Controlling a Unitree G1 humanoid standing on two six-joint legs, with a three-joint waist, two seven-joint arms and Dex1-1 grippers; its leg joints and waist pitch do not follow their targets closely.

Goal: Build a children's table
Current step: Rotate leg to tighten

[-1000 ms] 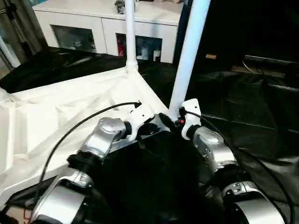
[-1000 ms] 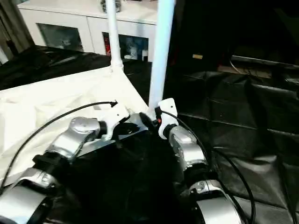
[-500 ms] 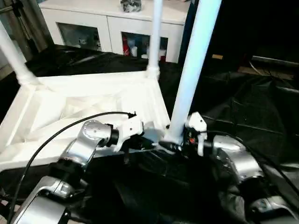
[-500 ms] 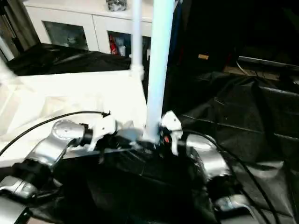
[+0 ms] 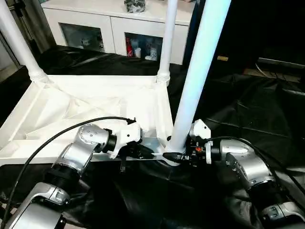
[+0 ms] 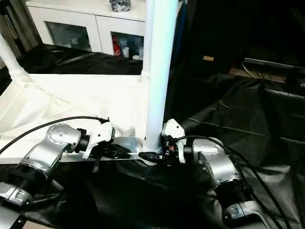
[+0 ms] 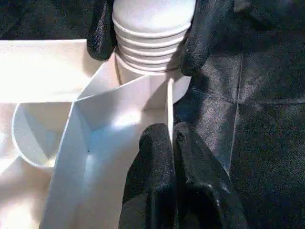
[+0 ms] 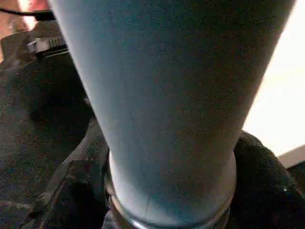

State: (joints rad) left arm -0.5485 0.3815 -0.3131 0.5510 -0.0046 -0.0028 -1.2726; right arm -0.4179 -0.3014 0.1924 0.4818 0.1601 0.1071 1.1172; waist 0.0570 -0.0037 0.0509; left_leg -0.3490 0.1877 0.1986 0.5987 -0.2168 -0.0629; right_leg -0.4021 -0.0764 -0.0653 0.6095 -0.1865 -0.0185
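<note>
my left fingers [image 7: 164,157]: pinched together on top's [image 5: 86,105] rim | my right fingers [image 7: 102,28]: clamped round leg [image 5: 198,71] base at near corner socket

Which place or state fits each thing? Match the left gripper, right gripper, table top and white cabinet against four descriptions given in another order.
Things:
1. left gripper
2. right gripper
3. table top
4. white cabinet

Places or states:
A. upside down on the black cloth
B. clasping the near leg at its base
C. at the back, beyond the cloth
D. pinching the table top's thin edge wall

Pairs: 1-D, 2-B, 3-A, 4-C
</note>
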